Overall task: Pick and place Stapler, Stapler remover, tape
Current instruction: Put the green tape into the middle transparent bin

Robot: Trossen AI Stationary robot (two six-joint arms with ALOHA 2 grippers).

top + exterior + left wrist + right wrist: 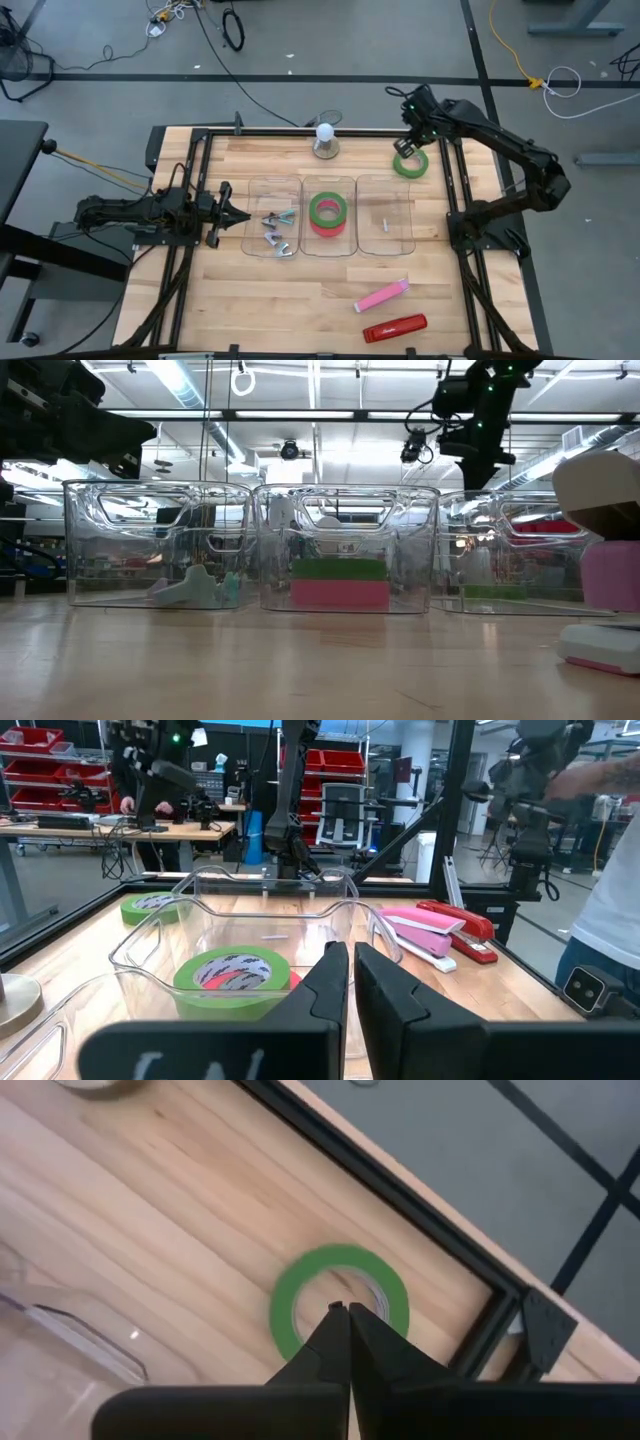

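1. The right gripper [409,146] hangs over the far right corner of the wooden table [300,290], its two dark fingers [345,1335] pressed together with nothing between them.
2. Directly beneath those fingertips lies a thin flat ring of green tape [340,1302], flat on the wood and close to the black frame rail; the tips point down at the ring's open centre.
3. Off to one side of that gripper, along the same far edge, stands a white ball on a round grey base [326,140].
4. Nearer the table's middle, away from the right gripper, three clear plastic bins sit in a row. The right-hand bin [385,228] is the closest to it.
5. The middle bin [329,250] holds a roll of green tape lying flat on top of a red-pink roll.
6. The left-hand bin [272,228] holds a few small staple removers [277,232] with teal and purple grips.
7. The left gripper [240,216] waits just outside that left-hand bin, level with the row, its fingers [385,995] nearly touching and gripping nothing.
8. Farthest from the right gripper, toward the near edge, a pink stapler [382,295] and a red stapler [394,327] lie on the bare wood, near each other but apart.
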